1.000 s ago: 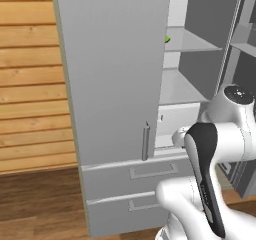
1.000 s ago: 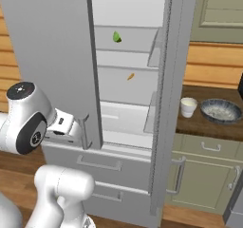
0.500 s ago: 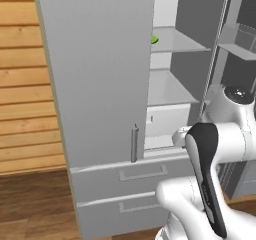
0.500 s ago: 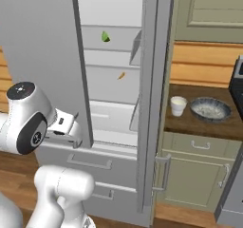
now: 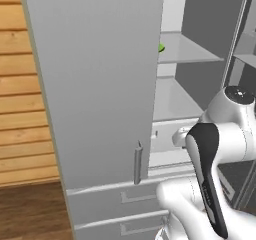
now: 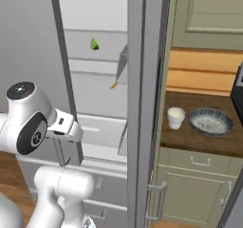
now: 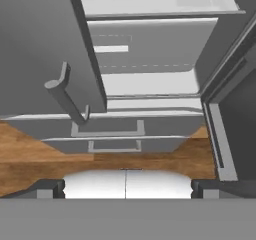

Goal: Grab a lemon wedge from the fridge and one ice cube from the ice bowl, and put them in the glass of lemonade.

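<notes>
I count one fridge (image 6: 142, 103), its right door swung open and the left one shut, and two drawers (image 7: 107, 129) below them. Inside sit one lemon wedge (image 6: 95, 44) and one small orange item (image 6: 114, 86). On the desk (image 6: 199, 139) to the right stand one glass of lemonade (image 6: 175, 118) and one ice bowl (image 6: 211, 121).

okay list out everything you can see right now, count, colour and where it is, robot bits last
fridge: one, grey, right door open, left door shut, two lower drawers shut.
lemon wedge: one, yellow-green, upper fridge shelf.
small orange item: one, orange, fridge shelf below the wedge.
glass of lemonade: one, whitish, on the wooden counter right of the fridge.
ice bowl: one, grey with speckled inside, on the counter right of the glass.
cabinets: olive-green, below and above the counter.
floor: wooden, brown.
arm: one, white with dark joints, before the fridge.
tool: one, dark tips, open, holding nothing.
</notes>
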Robot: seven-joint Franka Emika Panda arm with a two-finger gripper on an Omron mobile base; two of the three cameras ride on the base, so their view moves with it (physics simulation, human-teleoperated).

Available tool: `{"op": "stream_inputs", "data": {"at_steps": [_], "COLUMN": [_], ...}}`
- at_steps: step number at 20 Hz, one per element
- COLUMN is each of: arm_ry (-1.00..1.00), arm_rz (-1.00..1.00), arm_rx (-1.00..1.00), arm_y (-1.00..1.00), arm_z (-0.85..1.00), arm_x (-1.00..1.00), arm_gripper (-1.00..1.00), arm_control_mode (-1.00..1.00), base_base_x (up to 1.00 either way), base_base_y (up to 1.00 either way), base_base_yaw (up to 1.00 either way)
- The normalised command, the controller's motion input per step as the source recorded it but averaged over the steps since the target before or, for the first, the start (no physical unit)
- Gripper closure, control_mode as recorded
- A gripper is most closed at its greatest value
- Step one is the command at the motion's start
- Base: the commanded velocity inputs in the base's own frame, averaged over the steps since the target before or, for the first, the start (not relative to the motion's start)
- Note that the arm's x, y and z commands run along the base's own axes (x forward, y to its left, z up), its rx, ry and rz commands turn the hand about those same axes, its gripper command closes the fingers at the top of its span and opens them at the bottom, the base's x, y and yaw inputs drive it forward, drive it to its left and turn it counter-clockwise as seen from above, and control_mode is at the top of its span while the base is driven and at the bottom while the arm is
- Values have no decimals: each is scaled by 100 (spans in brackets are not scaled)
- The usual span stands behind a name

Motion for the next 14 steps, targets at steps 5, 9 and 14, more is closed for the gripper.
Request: {"op": "stream_inputs", "data": {"at_steps": [5,9,14], "arm_ry": [0,0,0], "arm_rz": [0,0,0], "arm_rx": [0,0,0], "arm_y": [0,0,0], "arm_z": [0,0,0], "arm_x": [0,0,0], "arm_gripper": [-100,-100,-100], "arm_control_mode": [100,100,100], "base_base_x": [58,39,42], "base_base_y": [-47,-59,-21], "base_base_yaw": [0,0,1]}}
